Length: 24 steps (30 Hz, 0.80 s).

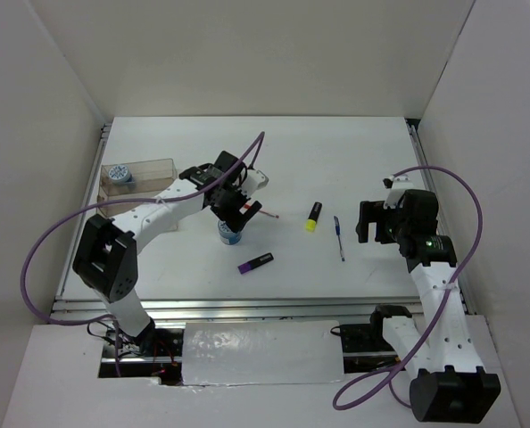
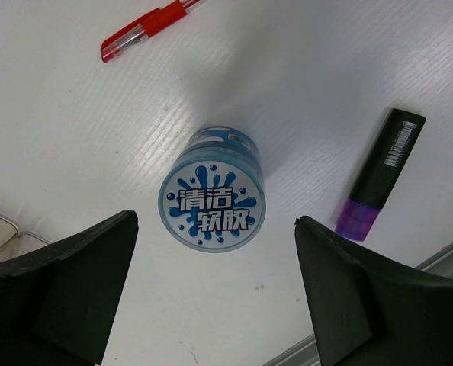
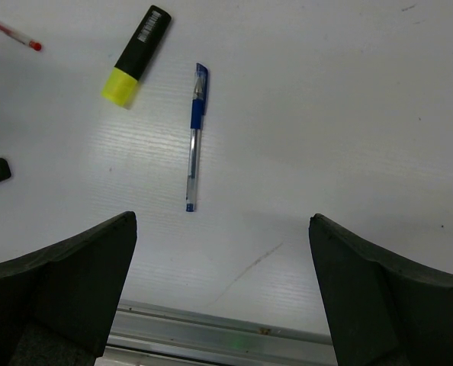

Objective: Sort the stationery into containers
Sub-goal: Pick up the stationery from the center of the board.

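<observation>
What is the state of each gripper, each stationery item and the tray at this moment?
Left gripper: open, above the loose tub, not touching it.
Right gripper: open, empty.
Loose tub of cleaning gel: upright on the table.
Second tub: inside the tray's left end.
Tray: holds only that tub.
Purple highlighter: lying on the table.
Yellow highlighter: lying on the table.
Blue pen: lying on the table.
Red pen: lying on the table.
</observation>
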Each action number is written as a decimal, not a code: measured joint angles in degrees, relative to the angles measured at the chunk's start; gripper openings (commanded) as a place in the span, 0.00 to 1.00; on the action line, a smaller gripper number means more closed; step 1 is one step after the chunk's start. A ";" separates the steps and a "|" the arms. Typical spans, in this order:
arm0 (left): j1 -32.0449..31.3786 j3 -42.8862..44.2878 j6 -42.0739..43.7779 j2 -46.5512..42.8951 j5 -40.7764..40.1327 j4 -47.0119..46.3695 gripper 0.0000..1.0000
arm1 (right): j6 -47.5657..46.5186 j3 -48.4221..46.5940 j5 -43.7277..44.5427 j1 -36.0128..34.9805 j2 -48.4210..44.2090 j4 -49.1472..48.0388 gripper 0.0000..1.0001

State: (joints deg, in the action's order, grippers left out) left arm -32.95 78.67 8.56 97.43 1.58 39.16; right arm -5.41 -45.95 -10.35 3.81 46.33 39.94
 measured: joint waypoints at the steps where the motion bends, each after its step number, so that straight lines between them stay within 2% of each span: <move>1: 0.02 0.00 0.13 0.11 0.02 0.02 0.97 | 0.00 0.00 -0.02 0.02 0.00 0.00 1.00; 13: 2.95 0.00 0.35 4.44 2.05 0.00 0.96 | 0.00 0.00 -0.61 0.37 0.26 0.02 1.00; 24: 3.02 0.00 0.50 5.46 3.96 -0.20 0.92 | 0.00 0.00 -0.85 0.52 0.52 0.02 1.00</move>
State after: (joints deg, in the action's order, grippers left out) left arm -29.93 78.67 9.06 102.89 5.54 38.96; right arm -5.41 -45.95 -11.20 4.34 46.85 39.97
